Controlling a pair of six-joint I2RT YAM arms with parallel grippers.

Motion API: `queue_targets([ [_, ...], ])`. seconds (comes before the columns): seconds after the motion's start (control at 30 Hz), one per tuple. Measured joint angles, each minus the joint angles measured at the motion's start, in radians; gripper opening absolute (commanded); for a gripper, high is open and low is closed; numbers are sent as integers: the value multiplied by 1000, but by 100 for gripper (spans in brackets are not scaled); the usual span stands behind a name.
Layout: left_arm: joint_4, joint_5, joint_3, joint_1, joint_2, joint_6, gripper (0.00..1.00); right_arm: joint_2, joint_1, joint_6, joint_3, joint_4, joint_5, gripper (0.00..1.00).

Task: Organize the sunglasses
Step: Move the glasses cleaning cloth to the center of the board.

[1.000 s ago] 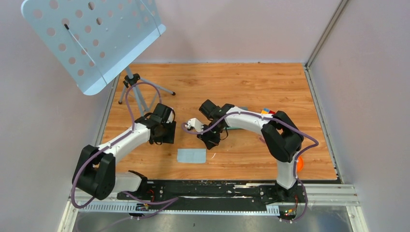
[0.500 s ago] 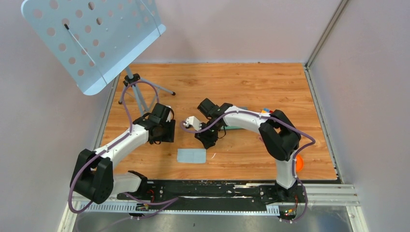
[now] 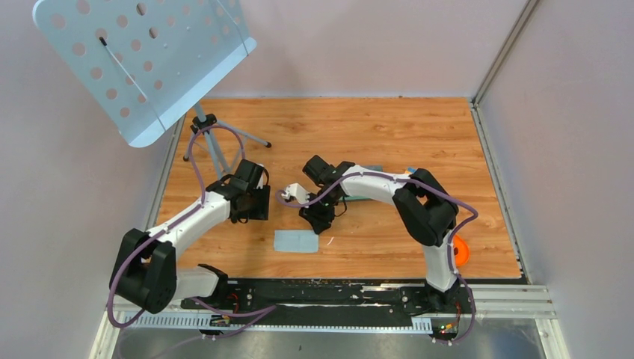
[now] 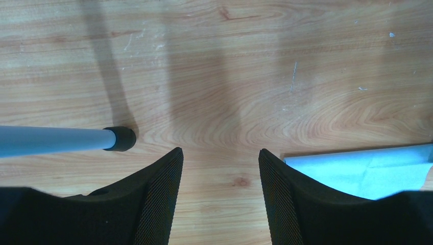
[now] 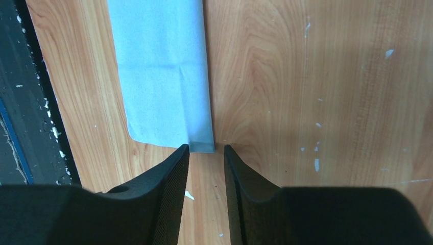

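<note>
Two grippers, both empty. My right gripper has edged closer to the cloth, jaws a narrow slit above its corner. My left gripper hovers part open just beside the cloth. The sunglasses show in no view, so I judge the tidying isn't finished.

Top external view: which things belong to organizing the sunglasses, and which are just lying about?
Job: cloth; teal case, mostly hidden; sunglasses themselves not visible.
Lying about: music stand; orange object.
</note>
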Motion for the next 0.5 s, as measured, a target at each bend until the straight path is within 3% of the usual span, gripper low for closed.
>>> queue_targets([
  [0.2,-1,-2,0,0,3,0,60,16,11,1,17,3,-6,31],
  [0.37,-2,-2,0,1,4,0,61,23,16,9,23,18,8,20],
  [0.5,-3,-2,0,1,4,0,61,23,17,10,23,25,17,21],
])
